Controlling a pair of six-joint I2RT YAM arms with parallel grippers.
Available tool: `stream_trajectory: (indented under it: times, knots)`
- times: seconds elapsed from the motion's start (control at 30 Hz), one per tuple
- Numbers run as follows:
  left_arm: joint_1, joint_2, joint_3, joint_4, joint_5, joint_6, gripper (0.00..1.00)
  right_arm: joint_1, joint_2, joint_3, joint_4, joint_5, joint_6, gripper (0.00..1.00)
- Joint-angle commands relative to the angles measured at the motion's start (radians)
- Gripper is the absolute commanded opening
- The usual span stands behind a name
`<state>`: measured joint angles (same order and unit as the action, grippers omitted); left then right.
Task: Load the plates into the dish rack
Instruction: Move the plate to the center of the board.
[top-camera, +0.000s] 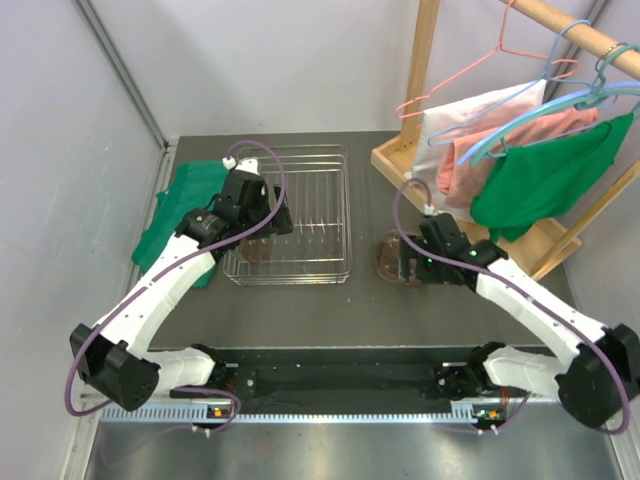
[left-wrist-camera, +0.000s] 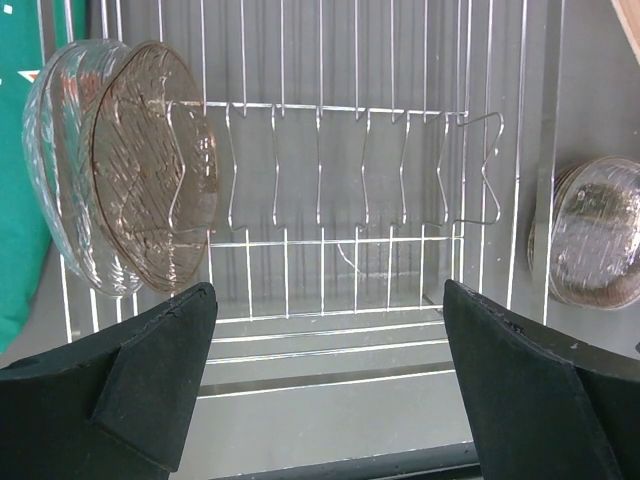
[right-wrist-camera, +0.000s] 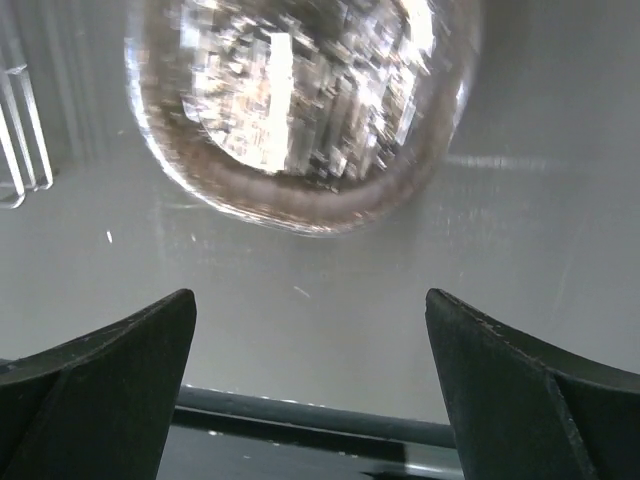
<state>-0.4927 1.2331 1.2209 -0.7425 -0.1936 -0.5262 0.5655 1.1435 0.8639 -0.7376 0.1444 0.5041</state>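
Note:
The silver wire dish rack (top-camera: 310, 190) sits at the middle left of the table. Two glass plates (left-wrist-camera: 140, 170) stand upright between its tines at the near left end, the front one brown-tinted. My left gripper (left-wrist-camera: 328, 290) hangs open over the rack's near side (left-wrist-camera: 330, 330), with nothing between its fingers. A stack of brownish plates (top-camera: 388, 258) lies on the table to the right of the rack; the left wrist view shows this stack (left-wrist-camera: 600, 235) too. My right gripper (right-wrist-camera: 308, 295) is open just short of that stack (right-wrist-camera: 300, 100), apart from it.
A green cloth (top-camera: 180, 215) lies left of the rack. At the right rear stands a wooden clothes stand (top-camera: 425, 80) with hangers, pink and white garments and a green garment (top-camera: 545, 180), its base close behind my right arm.

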Motion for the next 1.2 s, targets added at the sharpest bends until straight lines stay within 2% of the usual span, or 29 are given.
stream_trajectory:
  times: [0.0, 0.07, 0.23, 0.5, 0.63, 0.8, 0.97, 1.17]
  knots:
    - [0.003, -0.024, -0.009, 0.057, 0.022, -0.006, 0.99, -0.128, -0.111, -0.141, 0.131, -0.138, 0.146, 0.98]
    - [0.003, -0.024, -0.011, 0.058, 0.023, -0.006, 0.99, -0.192, -0.146, -0.196, 0.199, -0.214, 0.162, 0.98]
    - [0.003, -0.02, -0.012, 0.065, 0.026, -0.005, 0.99, -0.21, -0.12, -0.238, 0.291, -0.213, 0.175, 0.98]
    - [0.005, -0.024, -0.017, 0.061, 0.025, -0.006, 0.99, -0.23, 0.097, -0.253, 0.509, -0.223, 0.217, 0.98]
    - [0.003, -0.027, -0.023, 0.06, 0.02, -0.006, 0.99, -0.204, 0.189, -0.18, 0.488, -0.172, 0.149, 0.96]
    - [0.003, -0.018, -0.023, 0.065, 0.029, -0.008, 0.99, -0.202, 0.309, -0.126, 0.515, -0.199, 0.067, 0.96]
    - [0.005, -0.02, -0.024, 0.061, 0.023, -0.005, 0.99, -0.162, 0.386, -0.074, 0.523, -0.25, -0.015, 0.96]
    - [0.005, -0.014, -0.023, 0.06, 0.022, -0.005, 0.99, -0.118, 0.432, 0.004, 0.478, -0.235, -0.062, 0.95]
